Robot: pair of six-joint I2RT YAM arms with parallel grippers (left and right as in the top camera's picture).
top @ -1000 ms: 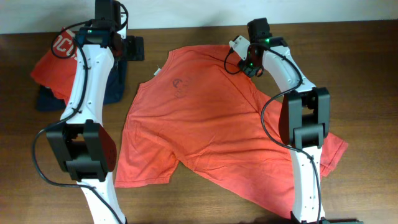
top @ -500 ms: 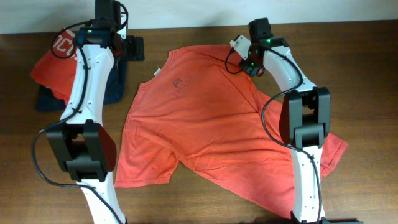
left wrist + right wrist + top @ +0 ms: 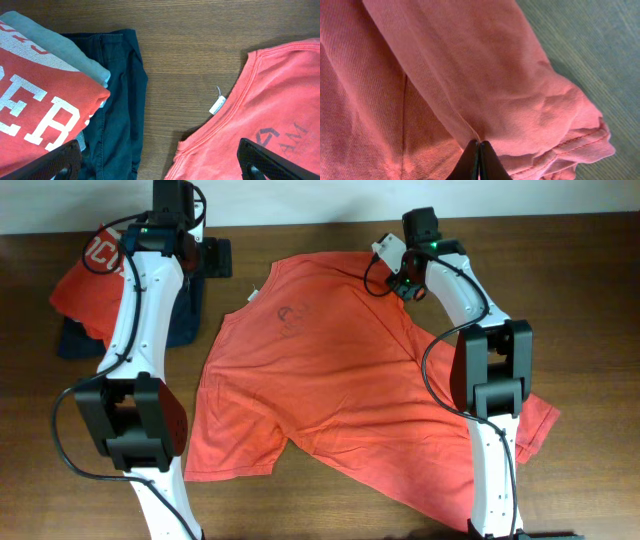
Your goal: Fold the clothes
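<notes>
- The T-shirt [image 3: 330, 390] lies spread over the middle of the worktop [image 3: 600, 300], neck to the far left and hem at the near right.
- It looks like light, limp cotton. It will sag and drag rather than hold its shape, and a lifted edge will pull the rest along.
- It is far wider than a gripper, so one pinch will only bunch it. Hemmed edges, cuffs and the collar band should give the firmest hold.
- The near sleeve [image 3: 235, 455] lies flat and free at the near left, a likely second place to take hold.
- The right arm [image 3: 490, 380] stands over the hem side of the cloth. Any fold brought across there would have to clear it.
- The right gripper [image 3: 479, 159] is clenched on a thin ridge of the far sleeve [image 3: 555, 115], just inside the stitched cuff. The cloth puckers around the pinch.
- The left gripper [image 3: 160, 155] is released wide and grasps nothing. It hovers at the far left, between the collar and a folded pile.
- The collar tag [image 3: 217, 105] sticks out onto bare wood.
- That pile, a folded red shirt [image 3: 45, 110] on a navy garment [image 3: 120, 95], sits near the collar. A fold swung left could catch it.
</notes>
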